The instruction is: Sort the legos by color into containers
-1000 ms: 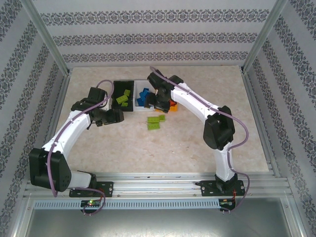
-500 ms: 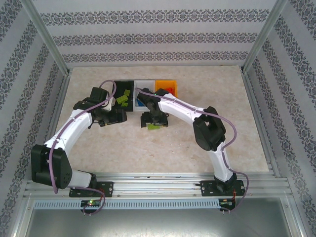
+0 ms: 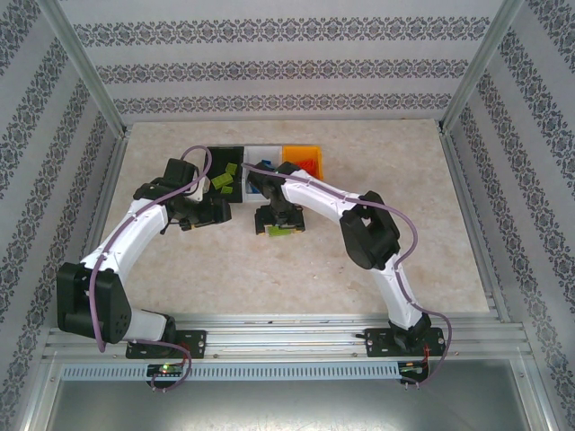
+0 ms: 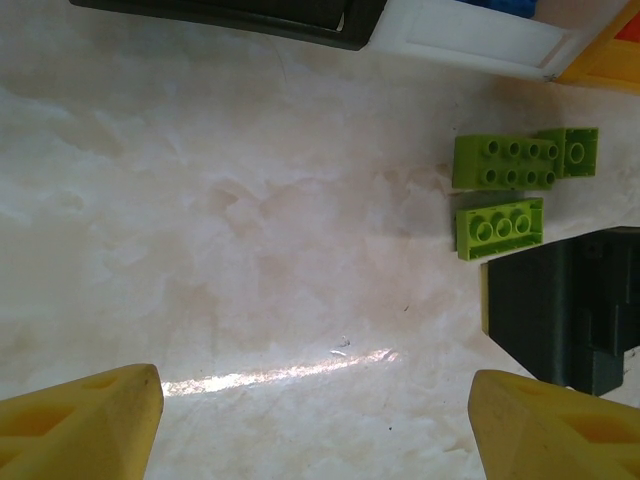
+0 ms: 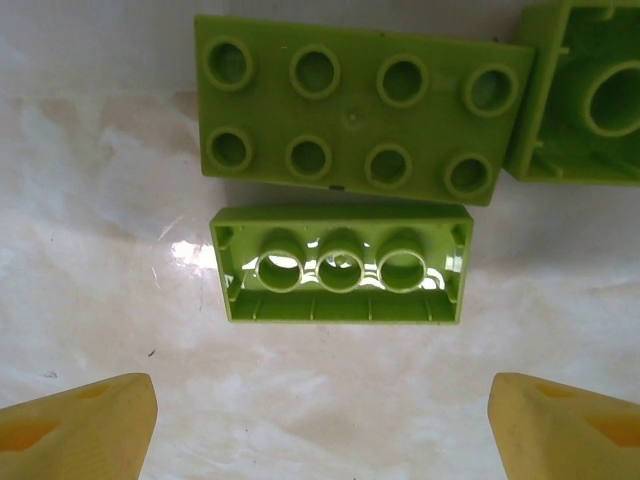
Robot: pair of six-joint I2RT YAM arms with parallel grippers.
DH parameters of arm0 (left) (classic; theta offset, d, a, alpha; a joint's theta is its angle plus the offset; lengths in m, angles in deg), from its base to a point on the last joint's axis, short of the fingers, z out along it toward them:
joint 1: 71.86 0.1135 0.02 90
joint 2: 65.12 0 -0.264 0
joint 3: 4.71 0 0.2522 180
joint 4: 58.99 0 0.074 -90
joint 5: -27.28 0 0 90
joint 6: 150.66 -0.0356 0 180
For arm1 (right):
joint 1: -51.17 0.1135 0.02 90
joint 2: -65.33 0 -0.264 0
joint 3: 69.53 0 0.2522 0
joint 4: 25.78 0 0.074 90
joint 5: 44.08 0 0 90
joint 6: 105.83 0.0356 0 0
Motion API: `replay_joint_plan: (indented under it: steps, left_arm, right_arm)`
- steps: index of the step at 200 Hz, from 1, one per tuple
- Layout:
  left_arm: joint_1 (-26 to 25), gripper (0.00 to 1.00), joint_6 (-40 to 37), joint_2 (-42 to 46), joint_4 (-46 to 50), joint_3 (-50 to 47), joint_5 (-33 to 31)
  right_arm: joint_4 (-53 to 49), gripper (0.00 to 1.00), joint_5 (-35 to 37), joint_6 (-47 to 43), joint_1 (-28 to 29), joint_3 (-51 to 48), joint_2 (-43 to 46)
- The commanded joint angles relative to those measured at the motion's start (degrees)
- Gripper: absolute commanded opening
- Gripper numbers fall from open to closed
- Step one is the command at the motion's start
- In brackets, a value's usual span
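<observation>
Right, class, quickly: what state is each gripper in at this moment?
Left gripper: open, holding nothing.
Right gripper: open, holding nothing; a green lego lies just ahead of it.

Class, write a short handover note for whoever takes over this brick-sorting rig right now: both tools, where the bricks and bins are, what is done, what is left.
Left tool: open, empty, over bare table near the black bin.
Right tool: open, empty, above three loose green bricks lying close together on the table.
Bins stand in a row: the black bin holds green bricks, the white bin blue bricks, the orange bin orange-red bricks.
Done: those bricks are sorted by colour.
Left: move the three loose green bricks into the black bin.
</observation>
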Motion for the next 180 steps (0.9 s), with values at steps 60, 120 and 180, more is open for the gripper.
replay_joint_plan:
  steps: [60,120,180]
  left_arm:
    - [-0.48,0.81,-0.82,0.01,-0.85,-0.56,-0.63]
    - [-0.43,0.82,-1.10,-0.16,-0.58,-0.41,-1.21]
    - [-0.48,0.82,-1.19,-0.61,-0.52,-0.19,-1.34]
  right_arm:
    - [-2.27,0.87,1.15,-1.09,-1.03,2.69,-3.07]
    - [-3.79,0.86,0.93,-1.65,-1.34,6.22,-5.89]
    - [-5.02,0.85,1.18,-1.54,-1.54,8.26,-7.96]
